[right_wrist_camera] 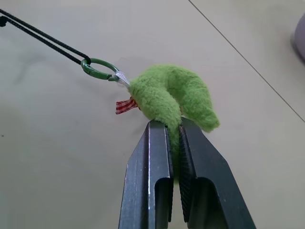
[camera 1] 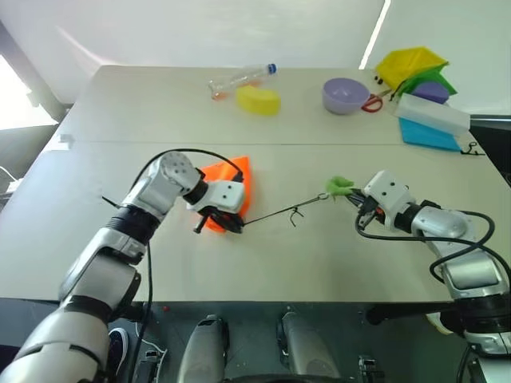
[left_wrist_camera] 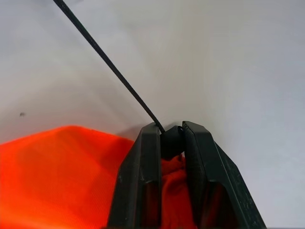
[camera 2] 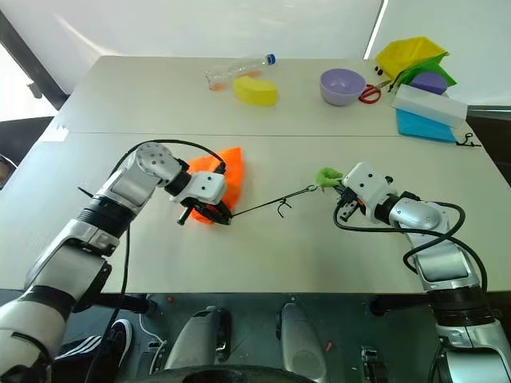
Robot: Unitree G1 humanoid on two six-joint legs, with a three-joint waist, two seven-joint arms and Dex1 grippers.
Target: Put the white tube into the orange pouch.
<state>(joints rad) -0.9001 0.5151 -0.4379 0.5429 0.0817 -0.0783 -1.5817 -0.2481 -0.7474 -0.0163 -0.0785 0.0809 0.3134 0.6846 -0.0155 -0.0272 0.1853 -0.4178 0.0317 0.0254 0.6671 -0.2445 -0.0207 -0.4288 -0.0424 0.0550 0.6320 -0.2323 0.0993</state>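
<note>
your left gripper (left_wrist_camera: pixel 170 143) is clamped on the black cord stopper at the gathered mouth of the orange pouch (camera 1: pixel 227 187) — in the left wrist view both fingers (left_wrist_camera: pixel 143 176) pinch the small black knob, with orange fabric bunched just behind it. your right gripper (right_wrist_camera: pixel 174 131) is squeezed tight on a green plush charm (right_wrist_camera: pixel 174 95), its two fingers pressing the fuzzy tail flat between them. the charm hangs from a small green ring (right_wrist_camera: pixel 99 68) beside a red checked tag (right_wrist_camera: pixel 125 106), and the ring carries the black cord (camera 1: pixel 279 211).

from the pouch the cord runs out toward three o'clock, straight and taut, to the charm at your right gripper; a small loop of it dangles about midway. the pouch lies on the beige table (camera 1: pixel 96 231), tucked against the left wrist. the white tube cannot be made out anywhere on the table; i can't tell where it is.

farther out, toward twelve o'clock from the pouch, a clear plastic bottle (camera 1: pixel 242 77) lies on its side with a yellow sponge-like block (camera 1: pixel 258 100) just beside it. toward one o'clock sits a purple bowl (camera 1: pixel 345 95), touching red scissors (camera 1: pixel 372 102) — and past those, at about two o'clock, a white-and-blue box (camera 1: pixel 431 122) and a yellow bin (camera 1: pixel 409 64) near the far right corner.
</note>
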